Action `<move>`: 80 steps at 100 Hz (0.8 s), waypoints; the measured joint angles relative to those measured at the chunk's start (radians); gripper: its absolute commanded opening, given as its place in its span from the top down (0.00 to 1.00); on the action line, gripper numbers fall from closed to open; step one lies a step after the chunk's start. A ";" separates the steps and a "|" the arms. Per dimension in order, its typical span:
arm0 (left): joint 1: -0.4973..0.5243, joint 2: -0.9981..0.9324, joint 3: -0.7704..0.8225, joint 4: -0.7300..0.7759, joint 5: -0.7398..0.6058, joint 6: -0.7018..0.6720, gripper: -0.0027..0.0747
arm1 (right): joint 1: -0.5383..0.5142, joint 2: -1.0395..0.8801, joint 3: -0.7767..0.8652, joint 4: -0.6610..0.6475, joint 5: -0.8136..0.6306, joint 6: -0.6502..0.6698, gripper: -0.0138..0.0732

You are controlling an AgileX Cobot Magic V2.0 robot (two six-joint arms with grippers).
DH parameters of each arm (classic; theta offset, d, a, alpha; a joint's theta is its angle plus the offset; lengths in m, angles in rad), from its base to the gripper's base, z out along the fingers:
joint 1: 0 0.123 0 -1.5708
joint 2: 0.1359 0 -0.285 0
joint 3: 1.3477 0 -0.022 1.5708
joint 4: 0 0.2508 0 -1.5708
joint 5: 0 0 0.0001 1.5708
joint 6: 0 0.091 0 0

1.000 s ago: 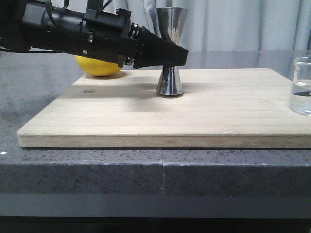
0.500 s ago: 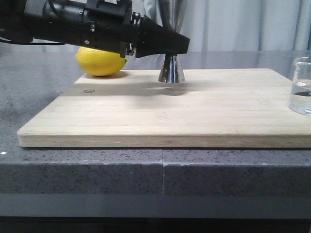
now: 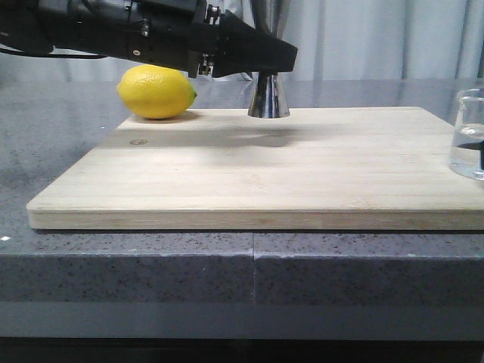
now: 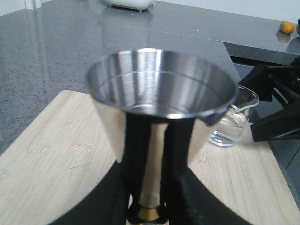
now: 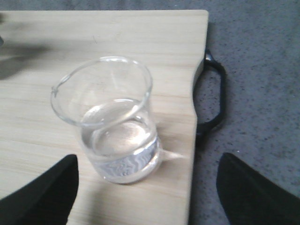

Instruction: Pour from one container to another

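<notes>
- While no pouring has begun, the glass beaker [image 5: 112,122] stands upright near the right corner of the wooden board [image 3: 257,181], about a third full of clear liquid, with faint white marks low on its wall.
- Right end effector [image 5: 145,192]: fingers spread wide on either side of the beaker, touching nothing; grasping, lifting and tipping all remain, in my judgement.
- Left end effector [image 4: 150,201] is clamped on the narrow gold-banded waist of the steel jigger [image 3: 268,97], held upright clear of the board.
- Its shiny upper cup looks empty.
- Farther back, a lemon [image 3: 156,91] lies at the board's far left edge, on the wood.
</notes>
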 measured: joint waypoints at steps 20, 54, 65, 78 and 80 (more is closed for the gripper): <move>0.000 0.000 0.000 0.002 0.000 0.000 0.99 | 0.048 0.143 0.000 -0.017 -0.195 0.000 0.21; 0.000 0.000 0.000 0.014 0.000 -0.011 0.99 | 0.056 0.310 0.000 -0.035 -0.421 -0.002 0.21; 0.000 0.000 0.000 0.019 0.000 -0.015 0.99 | 0.056 0.313 0.000 -0.036 -0.437 -0.002 0.21; 0.000 0.000 0.000 0.021 0.000 -0.017 0.99 | 0.056 0.313 0.000 -0.037 -0.438 -0.002 0.21; 0.000 0.000 0.000 0.022 0.000 -0.017 0.99 | 0.056 0.313 0.000 -0.037 -0.438 -0.002 0.21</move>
